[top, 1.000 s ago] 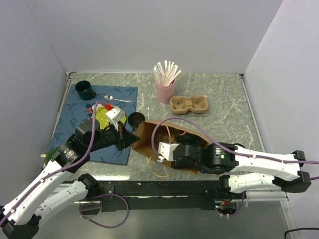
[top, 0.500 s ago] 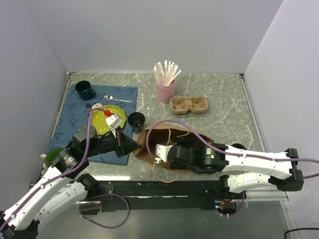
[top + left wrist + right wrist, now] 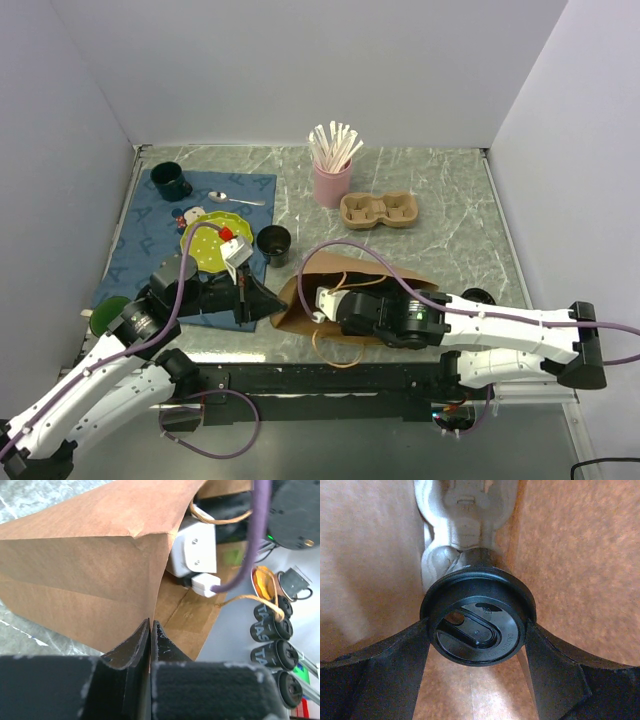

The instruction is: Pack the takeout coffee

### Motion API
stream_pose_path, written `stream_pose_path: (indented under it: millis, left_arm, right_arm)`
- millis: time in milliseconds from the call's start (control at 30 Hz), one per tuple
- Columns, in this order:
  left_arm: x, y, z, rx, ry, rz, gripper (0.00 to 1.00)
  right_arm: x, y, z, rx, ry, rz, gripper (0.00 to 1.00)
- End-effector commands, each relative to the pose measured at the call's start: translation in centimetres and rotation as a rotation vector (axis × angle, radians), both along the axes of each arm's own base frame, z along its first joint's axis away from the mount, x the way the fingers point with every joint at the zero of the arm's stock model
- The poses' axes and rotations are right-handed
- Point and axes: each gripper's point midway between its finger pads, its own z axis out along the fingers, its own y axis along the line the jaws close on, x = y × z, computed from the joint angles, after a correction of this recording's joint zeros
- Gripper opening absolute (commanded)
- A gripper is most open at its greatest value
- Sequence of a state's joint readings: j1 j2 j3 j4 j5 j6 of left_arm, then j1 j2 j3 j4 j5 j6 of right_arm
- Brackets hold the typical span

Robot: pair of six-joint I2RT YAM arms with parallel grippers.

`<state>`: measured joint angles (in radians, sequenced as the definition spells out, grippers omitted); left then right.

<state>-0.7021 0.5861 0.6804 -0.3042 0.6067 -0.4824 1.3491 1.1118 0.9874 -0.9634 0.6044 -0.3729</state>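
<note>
A brown paper bag [image 3: 375, 272] stands upright near the table's front edge. My left gripper [image 3: 262, 300] is shut on an edge of the bag [image 3: 90, 580], with the paper pinched between its jaws [image 3: 150, 630]. My right gripper [image 3: 477, 647] is inside the bag. It is shut on a dark takeout coffee cup with a black lid [image 3: 477, 625], one finger on each side of the lid. In the top view only the right wrist [image 3: 335, 303] shows at the bag's opening; the cup is hidden there.
A pink cup of wooden stirrers [image 3: 332, 172] and a cardboard cup carrier [image 3: 378, 210] stand at the back. A dark cup [image 3: 273, 240] stands by the blue mat [image 3: 145, 235], which holds a yellow-green plate [image 3: 208, 250], a spoon [image 3: 235, 198] and a dark mug [image 3: 170, 181].
The left gripper has pulled the bag's edge toward the near side. The bag has shifted nearer with it. The right gripper has barely moved, staying inside the bag.
</note>
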Motion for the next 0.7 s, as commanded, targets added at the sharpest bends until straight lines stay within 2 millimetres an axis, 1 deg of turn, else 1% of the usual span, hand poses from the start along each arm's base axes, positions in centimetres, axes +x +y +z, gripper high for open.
stream_pose_path:
  millis: [0, 33, 67, 100, 133, 167, 200, 233, 267, 300, 333, 400, 433, 500, 533, 567, 600, 667]
  left_arm:
    - [-1.2, -0.4, 0.4, -0.009, -0.035, -0.074, 0.09]
    - [-1.0, -0.4, 0.6, -0.002, -0.043, -0.066, 0.10]
    - [-0.8, -0.5, 0.5, 0.012, -0.037, -0.058, 0.13]
    - [-0.7, -0.3, 0.2, 0.036, -0.030, -0.044, 0.27]
    - [-0.4, -0.1, 0.9, 0.039, -0.038, -0.024, 0.35]
    - [0.5, 0.1, 0.8, 0.059, -0.038, 0.025, 0.41]
    - [0.7, 0.3, 0.7, 0.076, -0.033, 0.040, 0.50]
    - [0.9, 0.4, 1.2, 0.074, -0.043, 0.055, 0.55]
    - [1.5, 0.4, 1.2, 0.084, -0.043, 0.078, 0.58]
    - [1.8, 0.4, 1.3, 0.093, -0.048, 0.090, 0.60]
    - [2.0, 0.4, 1.7, 0.093, -0.054, 0.100, 0.60]
    - [2.5, 0.1, 1.8, 0.105, -0.050, 0.108, 0.60]
    - [2.6, 0.0, 2.4, 0.100, -0.053, 0.105, 0.60]
    - [3.2, -0.2, 2.5, 0.110, -0.052, 0.117, 0.60]
    - [3.4, -0.3, 3.0, 0.107, -0.057, 0.124, 0.60]
    - [3.5, -0.4, 3.0, 0.113, -0.050, 0.123, 0.59]
    - [3.3, -0.6, 3.2, 0.109, -0.047, 0.104, 0.56]
    - [3.2, -0.9, 3.4, 0.101, -0.050, 0.082, 0.52]
  right_arm:
    - [0.8, -0.3, 0.4, 0.076, -0.047, -0.024, 0.54]
    - [0.8, -0.5, 0.4, 0.086, -0.050, -0.020, 0.55]
    - [0.7, -0.7, 0.0, 0.076, -0.045, -0.016, 0.55]
    - [0.6, -0.9, -0.1, 0.068, -0.043, -0.019, 0.54]
    - [0.6, -1.0, -0.2, 0.062, -0.041, -0.017, 0.54]
    - [0.6, -1.0, -0.2, 0.062, -0.042, -0.015, 0.54]
    - [0.6, -0.9, -0.1, 0.069, -0.044, -0.005, 0.54]
    - [0.6, -1.0, -0.3, 0.067, -0.044, -0.001, 0.54]
    - [0.5, -0.9, -0.5, 0.066, -0.043, 0.009, 0.54]
    - [0.6, -1.0, -0.5, 0.064, -0.052, 0.021, 0.54]
    - [0.6, -1.0, -1.0, 0.064, -0.054, 0.024, 0.54]
    - [0.5, -1.1, -1.2, 0.070, -0.051, 0.033, 0.53]
    - [0.5, -1.1, -1.5, 0.070, -0.047, 0.035, 0.53]
    - [0.4, -1.2, -1.9, 0.072, -0.041, 0.037, 0.53]
    - [0.3, -1.4, -2.2, 0.061, -0.039, 0.037, 0.52]
    - [0.4, -1.4, -2.2, 0.065, -0.040, 0.034, 0.52]
    - [0.4, -1.4, -2.1, 0.074, -0.044, 0.033, 0.52]
    - [0.4, -1.4, -2.2, 0.080, -0.043, 0.034, 0.52]
